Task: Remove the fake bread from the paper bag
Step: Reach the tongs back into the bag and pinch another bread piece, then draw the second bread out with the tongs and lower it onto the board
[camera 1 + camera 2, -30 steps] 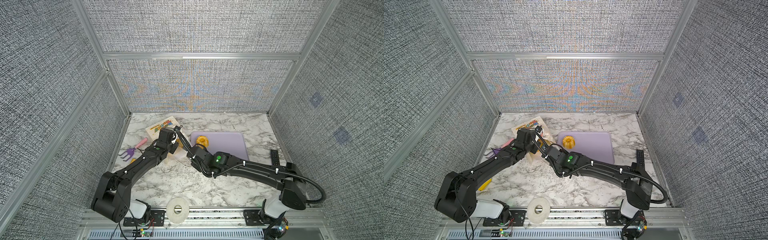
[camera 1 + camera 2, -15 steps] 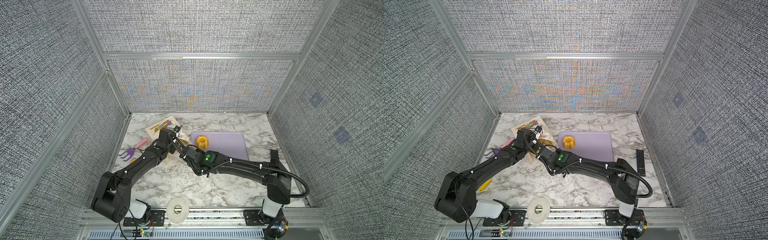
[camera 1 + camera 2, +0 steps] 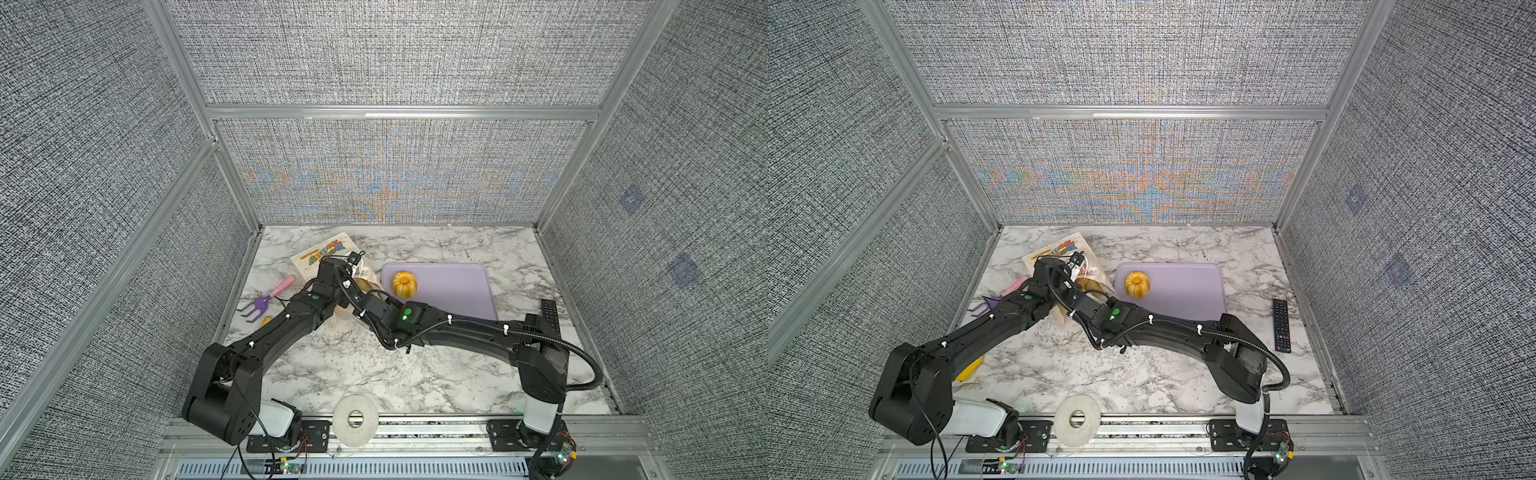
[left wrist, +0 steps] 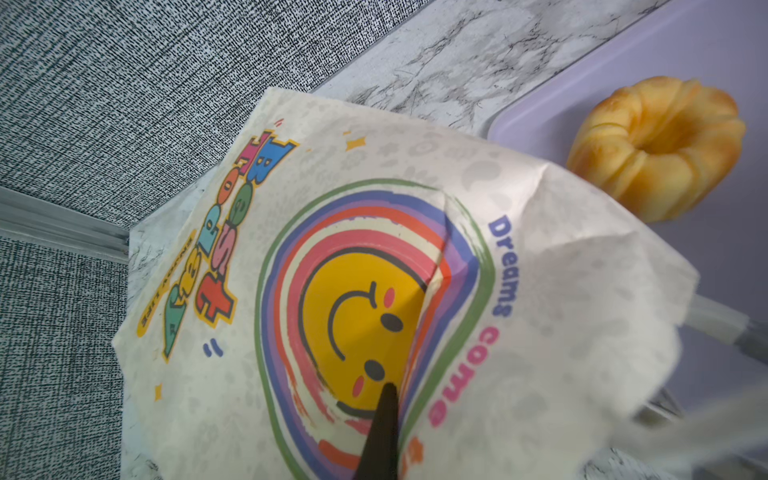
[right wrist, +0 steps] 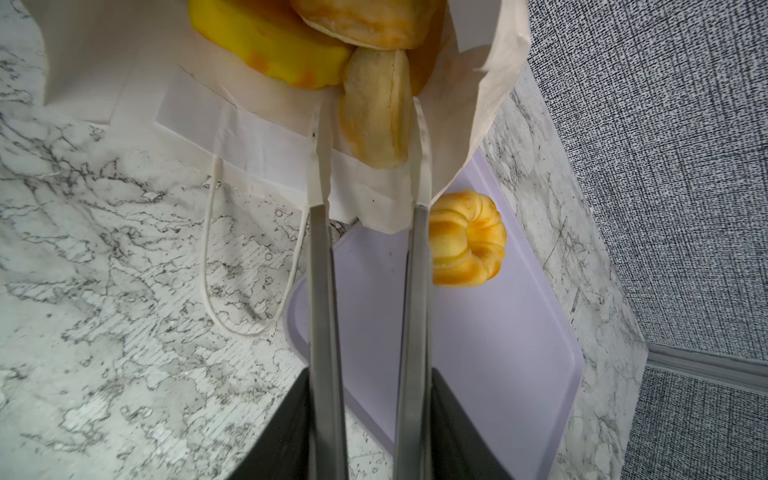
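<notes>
The paper bag (image 3: 320,259) (image 3: 1059,249) lies on its side at the back left, its rainbow-smiley print (image 4: 332,249) facing up. My left gripper (image 4: 388,388) is shut on the bag's upper wall and holds the mouth up. Several pieces of fake bread show inside the mouth: a yellow one (image 5: 266,54), a brown one (image 5: 361,20) and a pale roll (image 5: 374,112). My right gripper (image 5: 368,114) is open at the mouth, one fingertip on each side of the pale roll. One fluted ring bun (image 3: 404,284) (image 3: 1137,284) (image 5: 465,239) sits on the lilac tray (image 3: 457,286) (image 3: 1187,286).
A purple toy rake (image 3: 266,301) and a yellow toy (image 3: 970,368) lie left of the left arm. A black remote (image 3: 1281,325) lies right of the tray. A tape roll (image 3: 355,419) sits at the front rail. The bag's cord handle (image 5: 249,270) loops over the marble.
My right arm has moved a little left at the bag's mouth. The ring bun stays on the tray. My left gripper and the bag have not moved.
</notes>
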`<state>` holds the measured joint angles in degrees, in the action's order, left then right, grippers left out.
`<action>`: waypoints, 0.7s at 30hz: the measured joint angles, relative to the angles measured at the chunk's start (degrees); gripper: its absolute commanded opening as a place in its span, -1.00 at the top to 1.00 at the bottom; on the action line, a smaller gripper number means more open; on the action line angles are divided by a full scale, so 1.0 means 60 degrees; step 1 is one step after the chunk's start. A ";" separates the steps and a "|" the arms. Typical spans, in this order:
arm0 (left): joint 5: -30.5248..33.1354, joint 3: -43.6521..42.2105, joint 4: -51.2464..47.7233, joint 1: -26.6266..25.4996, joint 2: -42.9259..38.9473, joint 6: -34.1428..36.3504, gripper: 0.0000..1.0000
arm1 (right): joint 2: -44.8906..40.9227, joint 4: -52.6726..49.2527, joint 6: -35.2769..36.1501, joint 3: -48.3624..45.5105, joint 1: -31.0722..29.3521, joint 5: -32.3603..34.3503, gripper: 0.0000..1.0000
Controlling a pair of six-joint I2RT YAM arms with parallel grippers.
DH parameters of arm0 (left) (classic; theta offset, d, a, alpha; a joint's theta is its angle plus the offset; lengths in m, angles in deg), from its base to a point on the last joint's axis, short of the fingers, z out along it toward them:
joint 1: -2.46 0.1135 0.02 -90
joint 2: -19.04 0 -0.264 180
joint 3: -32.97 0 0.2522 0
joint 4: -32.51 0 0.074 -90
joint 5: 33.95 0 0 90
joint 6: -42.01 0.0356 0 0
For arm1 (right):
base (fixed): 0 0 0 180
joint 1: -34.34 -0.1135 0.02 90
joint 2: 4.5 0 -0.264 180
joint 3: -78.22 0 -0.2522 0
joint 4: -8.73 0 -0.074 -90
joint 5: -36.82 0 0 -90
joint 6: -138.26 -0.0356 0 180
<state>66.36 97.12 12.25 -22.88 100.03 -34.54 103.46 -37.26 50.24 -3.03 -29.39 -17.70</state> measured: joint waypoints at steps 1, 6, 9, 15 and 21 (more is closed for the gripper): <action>0.0000 0.0000 -0.0004 0.0000 0.0000 0.0000 1.00 | 0.0051 0.0040 0.0000 0.0029 0.0000 0.0000 0.25; -0.0004 0.0000 -0.0004 0.0000 0.0000 -0.0004 1.00 | 0.0259 0.0124 -0.0022 0.0149 0.0018 0.0000 0.69; -0.0025 0.0000 -0.0004 0.0000 0.0000 -0.0004 1.00 | 0.0255 0.0117 -0.0062 0.0146 0.0015 0.0000 0.88; -0.0025 0.0000 -0.0007 -0.0004 0.0025 -0.0011 1.00 | -0.0266 0.0015 -0.0055 -0.0288 -0.0127 -0.0015 1.00; -0.0029 0.0033 -0.0033 -0.0015 0.0098 -0.0033 1.00 | -0.0856 -0.0324 -0.0138 -0.0688 -0.0433 -0.0135 1.00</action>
<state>66.18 97.32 12.05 -22.97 100.62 -34.73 98.32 -39.20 49.41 -7.16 -31.99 -18.50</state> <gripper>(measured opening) 0.057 0.232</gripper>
